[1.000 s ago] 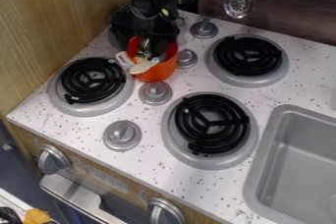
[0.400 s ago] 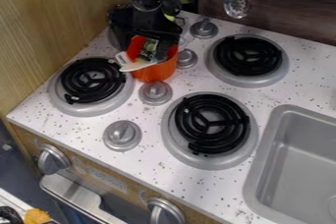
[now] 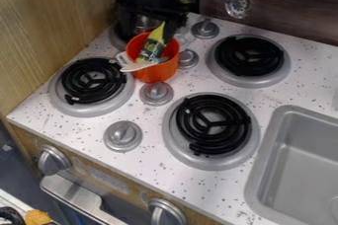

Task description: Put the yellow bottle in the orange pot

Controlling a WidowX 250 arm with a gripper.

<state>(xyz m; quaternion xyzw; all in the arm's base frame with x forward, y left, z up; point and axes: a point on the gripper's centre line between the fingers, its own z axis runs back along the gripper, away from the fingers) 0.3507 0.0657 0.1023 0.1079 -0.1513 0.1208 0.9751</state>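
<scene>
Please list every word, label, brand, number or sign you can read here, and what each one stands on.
None can be read with certainty.
Yellow bottle: printed label, too small to read.
Stove's front panel: faint marking between the two front knobs, too blurred to read.

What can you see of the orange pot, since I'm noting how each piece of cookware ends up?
The orange pot is round, open-topped and smooth, with a pale handle at picture left; its exact material can't be told. It stands upright on the white speckled stovetop, behind a grey knob. A yellow bottle with a dark label leans inside, its tapered tip above the rim. A pale, flat utensil crosses the near rim.
</scene>
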